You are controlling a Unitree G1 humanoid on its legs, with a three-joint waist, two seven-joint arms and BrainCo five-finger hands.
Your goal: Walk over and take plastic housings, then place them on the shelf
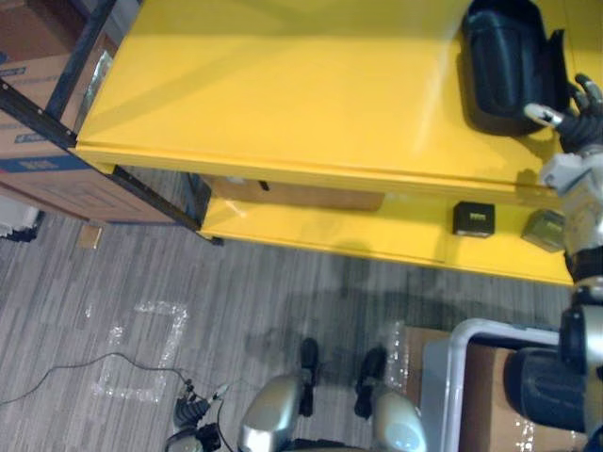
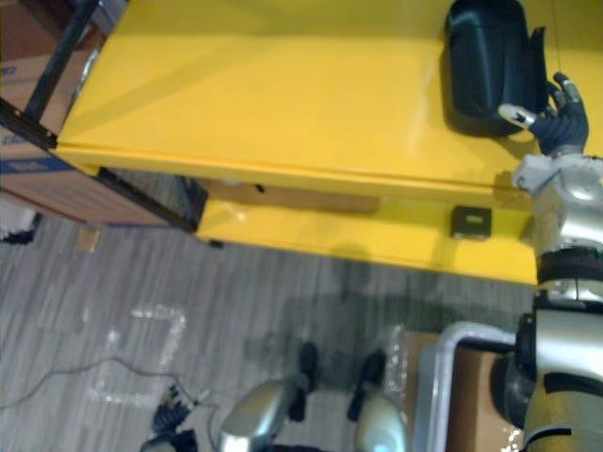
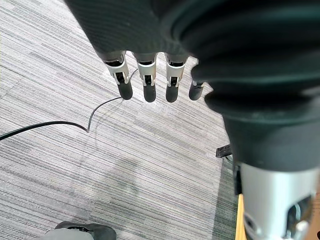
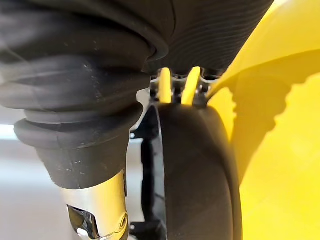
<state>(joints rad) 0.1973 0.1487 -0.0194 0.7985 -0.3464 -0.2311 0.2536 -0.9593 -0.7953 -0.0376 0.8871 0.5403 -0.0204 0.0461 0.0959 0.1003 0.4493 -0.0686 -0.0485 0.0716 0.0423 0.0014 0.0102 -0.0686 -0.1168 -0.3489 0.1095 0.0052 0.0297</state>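
A black plastic housing (image 1: 509, 61) lies on the top board of the yellow shelf (image 1: 283, 94), at its far right. My right hand (image 1: 577, 121) is at the housing's right edge, thumb on its near corner and fingers spread open on the other side of the edge. In the right wrist view the housing (image 4: 195, 175) sits edge-on right under the palm. My left hand (image 3: 147, 82) hangs low over the grey carpet with straight fingers and holds nothing.
The lower shelf board (image 1: 330, 235) carries a small black box (image 1: 473, 218), a grey item (image 1: 545, 229) and a flat cardboard box (image 1: 301, 195). Cardboard boxes (image 1: 42, 113) on a dark rack stand at the left. A white-framed cart (image 1: 490, 334) with cardboard is at the lower right.
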